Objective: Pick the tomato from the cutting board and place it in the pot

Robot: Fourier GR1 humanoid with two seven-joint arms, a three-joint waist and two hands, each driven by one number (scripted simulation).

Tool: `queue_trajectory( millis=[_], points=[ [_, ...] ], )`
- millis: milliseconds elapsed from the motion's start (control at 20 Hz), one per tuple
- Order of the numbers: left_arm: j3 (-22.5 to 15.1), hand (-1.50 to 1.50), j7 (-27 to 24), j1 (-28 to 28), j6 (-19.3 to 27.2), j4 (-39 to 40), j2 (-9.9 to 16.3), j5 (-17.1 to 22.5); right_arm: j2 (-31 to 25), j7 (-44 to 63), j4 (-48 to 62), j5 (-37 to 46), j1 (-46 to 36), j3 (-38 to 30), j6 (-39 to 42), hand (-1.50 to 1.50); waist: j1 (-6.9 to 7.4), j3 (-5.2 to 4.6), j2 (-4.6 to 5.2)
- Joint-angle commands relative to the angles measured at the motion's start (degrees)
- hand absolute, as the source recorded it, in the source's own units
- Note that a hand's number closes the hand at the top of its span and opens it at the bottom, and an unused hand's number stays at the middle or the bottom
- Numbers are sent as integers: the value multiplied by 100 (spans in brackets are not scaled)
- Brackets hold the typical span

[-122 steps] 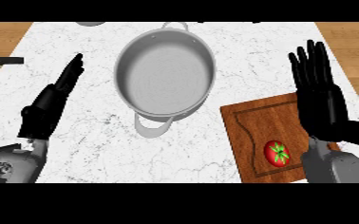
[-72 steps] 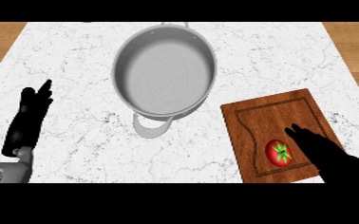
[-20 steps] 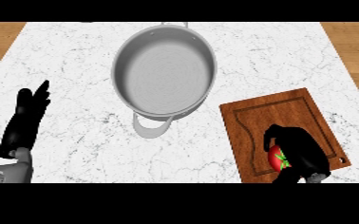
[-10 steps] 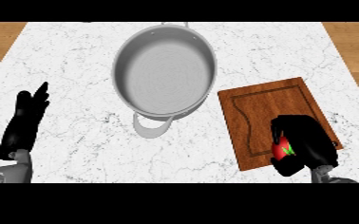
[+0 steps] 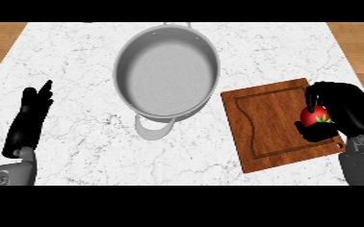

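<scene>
The tomato (image 5: 315,117) is held in the right hand (image 5: 335,110), fingers curled round it, over the right edge of the cutting board (image 5: 268,125) — whether it is lifted clear can't be told. The pot (image 5: 167,74) sits well apart to the left w/ nothing seen inside, so a carry across is judged next. The left hand (image 5: 30,120) is rested at the left edge, fingers straight — kept out of the way.

Pot (image 5: 167,74): no text or marks.
Cutting board (image 5: 270,125): no lettering.
Counter (image 5: 78,53): nothing readable.
</scene>
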Motion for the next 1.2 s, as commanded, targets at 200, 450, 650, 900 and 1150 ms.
queue_trajectory(
  millis=[200,450,650,900,1150],
  points=[
    [-27,0,18,5,14,-95,-46,-19,308,-205,-1321,-726,-585,-538,-514,150,-14,2,-24],
    [63,0,102,-59,-29,-23,52,-3,623,219,-2180,-1277,-1332,-591,-270,150,2,-3,-20],
    [84,0,-43,303,-130,-292,-3,109,588,1157,-2665,-1240,-2110,-374,399,150,33,-5,-17],
    [4,0,-186,27,-24,198,-80,-66,982,2438,-2913,-1578,-3161,131,1371,150,-12,-9,-26],
    [-72,0,34,-191,18,194,-144,-136,1646,2683,-1071,-936,-4263,785,726,150,81,-9,16]
  ],
)
